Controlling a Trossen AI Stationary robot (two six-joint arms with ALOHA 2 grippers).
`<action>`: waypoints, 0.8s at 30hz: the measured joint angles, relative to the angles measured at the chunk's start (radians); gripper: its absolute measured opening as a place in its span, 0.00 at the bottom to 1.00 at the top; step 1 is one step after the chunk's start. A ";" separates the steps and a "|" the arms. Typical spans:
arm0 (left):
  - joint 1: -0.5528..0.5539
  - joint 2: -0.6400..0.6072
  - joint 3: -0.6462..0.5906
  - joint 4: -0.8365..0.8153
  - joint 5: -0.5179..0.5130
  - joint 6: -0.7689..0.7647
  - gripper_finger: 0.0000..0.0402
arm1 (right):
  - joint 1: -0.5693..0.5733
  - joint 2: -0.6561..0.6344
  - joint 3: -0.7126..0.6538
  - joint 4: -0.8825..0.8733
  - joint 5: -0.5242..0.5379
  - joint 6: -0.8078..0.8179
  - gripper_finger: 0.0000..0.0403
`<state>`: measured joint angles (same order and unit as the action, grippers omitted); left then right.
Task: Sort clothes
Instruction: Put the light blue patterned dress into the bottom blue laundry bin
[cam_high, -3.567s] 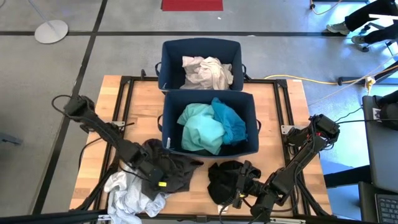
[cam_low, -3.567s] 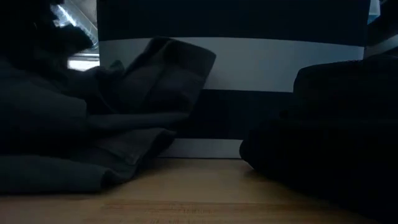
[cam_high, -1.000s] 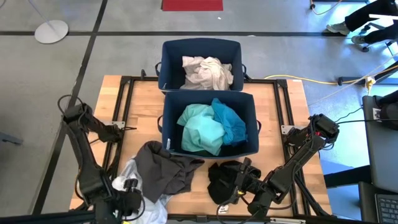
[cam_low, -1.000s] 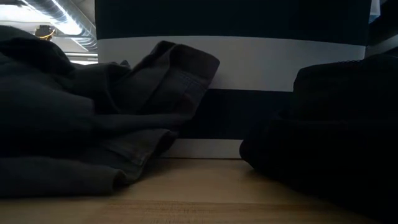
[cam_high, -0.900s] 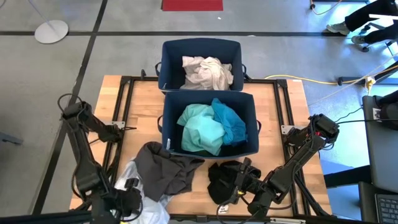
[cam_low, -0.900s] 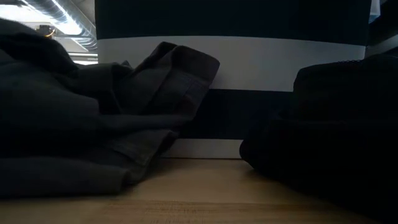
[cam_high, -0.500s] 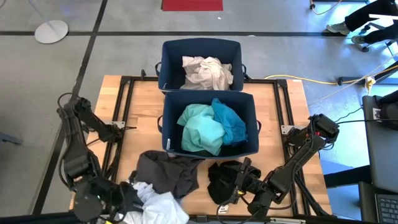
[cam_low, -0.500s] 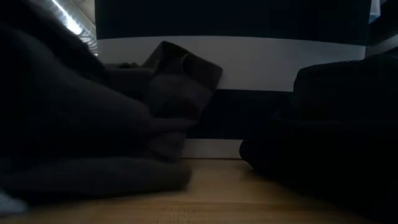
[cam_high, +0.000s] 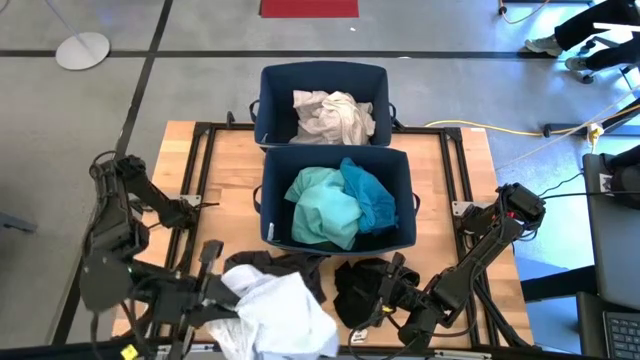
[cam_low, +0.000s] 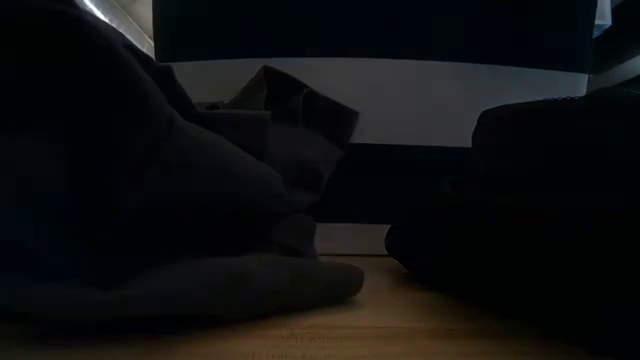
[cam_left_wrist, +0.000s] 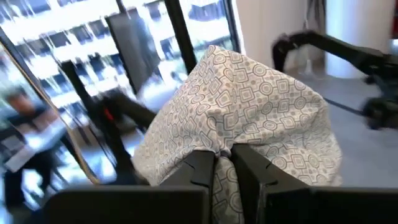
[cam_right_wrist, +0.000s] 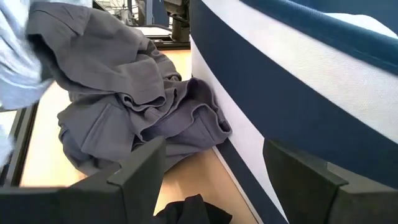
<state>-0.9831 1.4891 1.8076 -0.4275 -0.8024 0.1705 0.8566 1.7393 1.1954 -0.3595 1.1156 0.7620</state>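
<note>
My left gripper (cam_high: 226, 291) is at the table's near left, shut on a white patterned garment (cam_high: 278, 316) that covers part of a dark grey garment (cam_high: 290, 266) lying on the table against the near bin's front wall. Near the front edge, my right gripper (cam_right_wrist: 214, 180) stands open above a black garment (cam_high: 362, 288), touching nothing. The near navy bin (cam_high: 405, 190) holds turquoise (cam_high: 322, 205) and teal-blue (cam_high: 372, 195) clothes. In the far bin (cam_high: 270, 100) lie white and cream clothes (cam_high: 333, 115). My left gripper pinches a bunched fold of the white garment (cam_left_wrist: 222, 153) between its two fingers (cam_left_wrist: 200, 167). The fingers lie about level and point toward the table's right. The cloth billows past the fingertips and hangs slack; whether its lower end rests on the table, I cannot tell.
The two bins stand one behind the other in the table's middle. Bare wood (cam_high: 225, 190) lies to their left and right (cam_high: 450, 180). A person's legs (cam_high: 585, 30) show on the floor at the far right, beyond the table.
My left gripper has risen from the near left corner and swung toward the table's right, taking the white garment along. The garment has come up off the table and now hangs over the dark grey one, which has shifted a little toward the table's front edge.
</note>
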 joint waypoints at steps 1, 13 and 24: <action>0.008 0.000 0.005 0.031 -0.005 0.058 0.05 | 0.000 0.000 0.000 0.000 0.000 0.000 0.67; 0.178 0.000 0.012 0.564 -0.020 0.709 0.05 | 0.000 0.000 0.000 -0.001 0.000 0.000 0.67; 0.436 -0.001 0.013 0.776 0.160 0.832 0.06 | 0.000 0.000 0.000 -0.004 -0.031 0.043 0.67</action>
<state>-0.5470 1.4883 1.8202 0.3489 -0.6421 1.0021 0.8566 1.7393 1.1954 -0.3640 1.0848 0.8055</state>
